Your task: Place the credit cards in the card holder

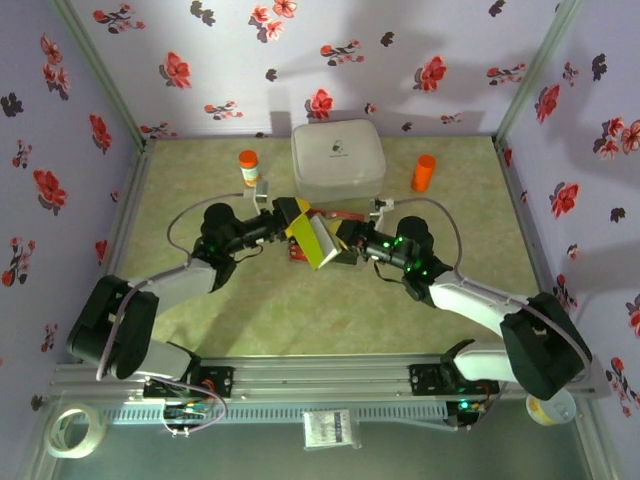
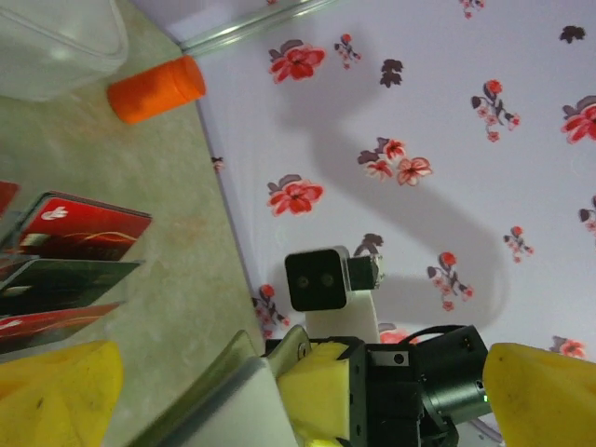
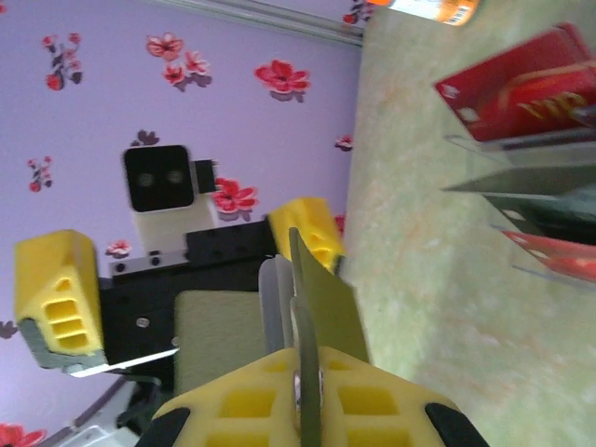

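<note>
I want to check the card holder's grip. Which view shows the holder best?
Right wrist: the card holder stands edge-on, pinched in the right gripper. Top external shows it small, between both arms; left wrist catches a pale corner.

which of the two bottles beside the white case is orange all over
The right bottle; the left bottle, across the white case, has white below its orange cap.
</note>
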